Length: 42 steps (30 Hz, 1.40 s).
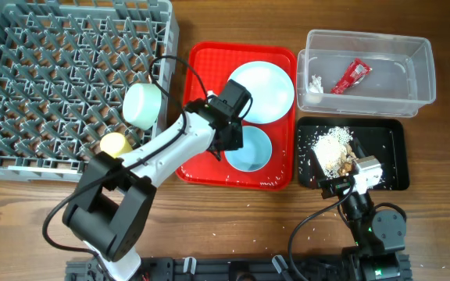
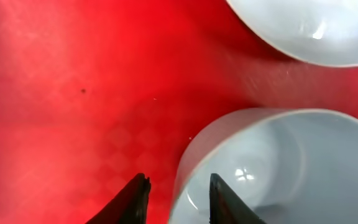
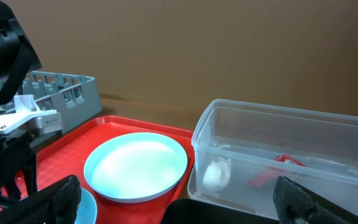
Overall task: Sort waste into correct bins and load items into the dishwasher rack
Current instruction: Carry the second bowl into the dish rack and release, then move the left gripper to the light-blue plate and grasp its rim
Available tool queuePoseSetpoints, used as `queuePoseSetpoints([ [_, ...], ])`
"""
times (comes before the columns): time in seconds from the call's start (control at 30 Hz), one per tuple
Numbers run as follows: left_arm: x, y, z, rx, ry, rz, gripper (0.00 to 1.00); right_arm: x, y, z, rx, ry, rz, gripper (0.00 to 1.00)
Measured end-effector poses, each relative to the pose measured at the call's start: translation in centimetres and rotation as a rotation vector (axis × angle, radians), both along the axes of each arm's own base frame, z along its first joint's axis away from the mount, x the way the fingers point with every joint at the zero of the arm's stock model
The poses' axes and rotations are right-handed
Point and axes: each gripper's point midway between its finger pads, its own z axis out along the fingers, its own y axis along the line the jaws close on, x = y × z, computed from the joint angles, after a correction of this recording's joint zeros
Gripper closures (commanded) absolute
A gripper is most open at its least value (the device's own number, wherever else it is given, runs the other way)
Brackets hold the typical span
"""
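Blue bowl (image 1: 250,152): sitting upright at the near edge of the red tray (image 1: 201,70), just beside the plate (image 1: 261,91)
Left tool (image 2: 174,200): closing astride the blue bowl's rim, one finger reaching inside, the other pointing down outside over the red tray
Right tool (image 3: 179,210): gaping wide, gripping nothing, hovering high over the black tray (image 1: 389,156)
Leftovers (image 1: 333,148): lying heaped in the black tray's left half
Tub (image 1: 420,55): standing behind the black tray, holding the wrapper (image 1: 351,76) and the tissue (image 1: 315,82)
Rack (image 1: 53,70): occupying the far left of the worktop (image 1: 37,211), carrying the green bowl (image 1: 143,104) at its right edge and the cup (image 1: 116,144) at its near right corner
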Motion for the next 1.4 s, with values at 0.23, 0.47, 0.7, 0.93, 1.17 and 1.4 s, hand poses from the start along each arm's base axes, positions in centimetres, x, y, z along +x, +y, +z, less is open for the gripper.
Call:
queuePoseSetpoints([
  [0.23,-1.2,0.8,-2.2,0.053,0.064,-0.046,0.96,0.0,0.0,0.0,0.0,0.0,0.0,0.0],
  [0.47,4.1,13.9,13.6,0.595,-0.25,0.147,0.96,0.0,0.0,0.0,0.0,0.0,0.0,0.0],
  [0.7,6.0,26.2,22.2,1.168,-0.506,0.413,0.96,0.0,0.0,0.0,0.0,0.0,0.0,0.0],
  [0.93,6.8,34.2,19.0,1.361,-0.359,0.544,0.96,0.0,0.0,0.0,0.0,0.0,0.0,0.0],
  [1.17,7.8,33.7,13.9,1.351,-0.248,0.456,0.96,0.0,0.0,0.0,0.0,0.0,0.0,0.0],
  [1.4,8.7,31.3,13.4,1.308,-0.294,0.424,0.66,0.0,0.0,0.0,0.0,0.0,0.0,0.0],
])
